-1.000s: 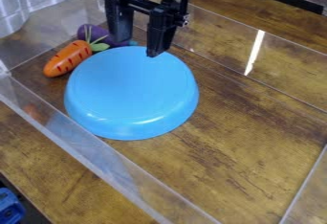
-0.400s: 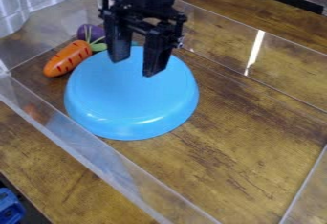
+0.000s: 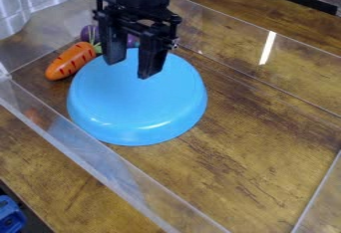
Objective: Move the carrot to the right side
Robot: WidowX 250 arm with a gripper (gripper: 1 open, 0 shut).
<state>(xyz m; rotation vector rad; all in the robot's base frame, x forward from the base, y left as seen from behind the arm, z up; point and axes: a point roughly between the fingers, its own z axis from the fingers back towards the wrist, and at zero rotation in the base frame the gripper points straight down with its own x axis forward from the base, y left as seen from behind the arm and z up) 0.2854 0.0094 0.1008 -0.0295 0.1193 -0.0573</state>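
- The carrot [image 3: 70, 60] is seen lying on the wooden tabletop [image 3: 253, 147] at the left of the frame, just beside the upper-left edge of the blue plate [image 3: 138, 103], its green top pointing toward the upper right.
- A purple toy vegetable [image 3: 94, 36] is partly hidden behind the gripper, just above the carrot's leafy end.
- The gripper [image 3: 130, 58] is held above the upper-left part of the plate, near the carrot but apart from it; its jaws are spread, with nothing between them.
- A clear plastic wall [image 3: 80, 147] is seen bordering the work area along the lower left.
- The step in hand is judged to be the approach: the carrot is not yet grasped and none of the transfer is done.
- For the next move, the gripper would need to be shifted further toward the left of the frame and lowered so that the spread jaws straddle the carrot's body across its narrow width.
- Care is called for near the plate's rim and the purple toy, both being close to the carrot.
- After a grasp, the carrot would have to be lifted clear of the plate and carried to the open tabletop at the right of the frame.
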